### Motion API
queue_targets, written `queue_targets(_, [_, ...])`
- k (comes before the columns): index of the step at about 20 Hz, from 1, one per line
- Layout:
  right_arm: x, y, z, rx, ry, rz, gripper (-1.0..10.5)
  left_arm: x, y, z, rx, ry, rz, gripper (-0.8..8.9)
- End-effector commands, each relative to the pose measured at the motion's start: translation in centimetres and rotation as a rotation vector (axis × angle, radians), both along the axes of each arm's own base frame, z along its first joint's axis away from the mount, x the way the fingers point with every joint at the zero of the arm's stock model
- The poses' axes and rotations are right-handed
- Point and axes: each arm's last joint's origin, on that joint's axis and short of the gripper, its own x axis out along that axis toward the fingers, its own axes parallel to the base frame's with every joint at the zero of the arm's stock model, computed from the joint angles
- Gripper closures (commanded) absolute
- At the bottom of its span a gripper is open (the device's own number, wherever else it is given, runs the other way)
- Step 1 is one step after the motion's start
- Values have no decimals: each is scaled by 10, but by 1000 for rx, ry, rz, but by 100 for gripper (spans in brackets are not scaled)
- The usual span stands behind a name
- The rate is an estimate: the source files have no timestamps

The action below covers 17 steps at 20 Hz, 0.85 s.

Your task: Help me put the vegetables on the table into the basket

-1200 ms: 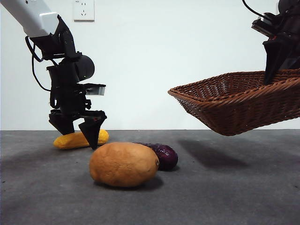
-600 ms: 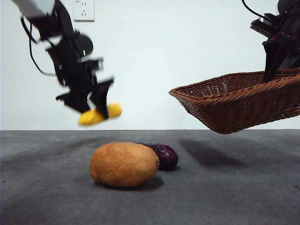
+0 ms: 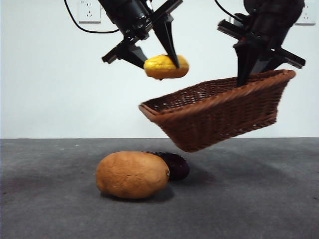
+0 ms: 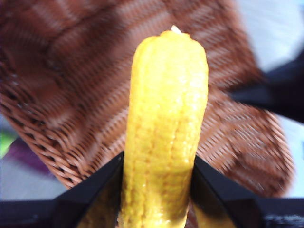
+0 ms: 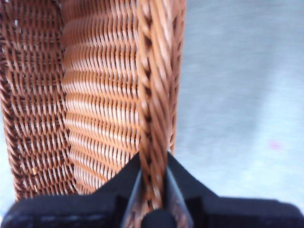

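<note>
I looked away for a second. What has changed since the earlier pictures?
The left gripper lifted the corn cob off the table and carried it above the basket, which the right gripper moved toward it, tilted. The potato and eggplant stayed put.

Corn cob (image 3: 166, 66) in left gripper (image 3: 154, 50) above tilted, airborne basket (image 3: 214, 112) gripped by right gripper (image 3: 254, 62).

White wall (image 3: 60, 89) with socket (image 3: 88, 10).
</note>
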Motion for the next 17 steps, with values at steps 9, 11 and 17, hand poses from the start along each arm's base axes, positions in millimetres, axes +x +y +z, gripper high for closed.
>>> queue_targets(9, [-9,19,6,236,72,98,963,-1,2,-8,45,101,152,560])
queue_targets(11, [-11,19,6,232,84,105,963,0,2,-8,45,86,140,305])
queue_targets(17, [-14,14,3,96,96,78,963,-10,23,25,20,-56,40,281])
